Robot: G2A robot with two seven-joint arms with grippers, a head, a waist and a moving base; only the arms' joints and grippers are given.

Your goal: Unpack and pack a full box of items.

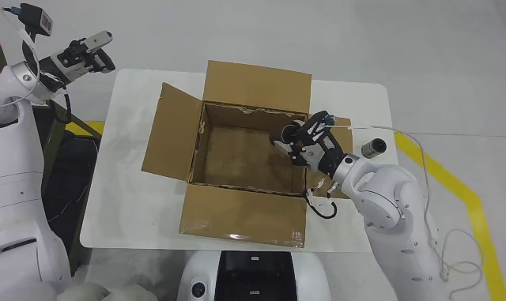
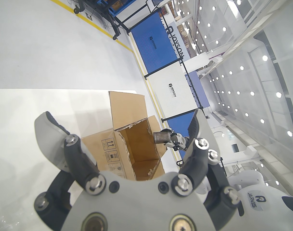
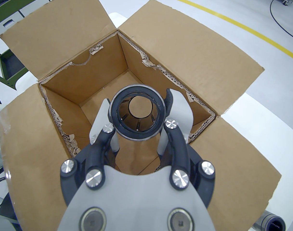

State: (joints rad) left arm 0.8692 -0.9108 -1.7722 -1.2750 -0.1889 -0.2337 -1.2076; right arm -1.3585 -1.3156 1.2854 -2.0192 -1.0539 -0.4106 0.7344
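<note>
Closest up, got the right tool (image 3: 136,102) pinching a bearing (image 3: 113,112) from both sides, bore aimed down into the box (image 3: 185,49). Can look straight through that bore to plain cardboard floor underneath. Holding it over the opening, toward the wall on the robot's right side. From the left wrist view, looks to be hanging up around rim level rather than down on the floor, but can't say for sure.

Sits roughly mid-worktop (image 1: 126,182) with all four flaps folded outward. Ragged torn corrugate along the rim, worst at the corners. Can't spot anything lying inside, though can't see the bit of floor under the tool.

Also spotted a second bearing (image 1: 373,148) standing upright on the worktop, outside the box, just beside the right-hand flap and near the right arm.

Way over at the far left corner, got the left tool (image 2: 122,121) spread wide, nothing between the fingers. Hangs just off the worktop's edge, well apart from the box, pointed back toward it.
</note>
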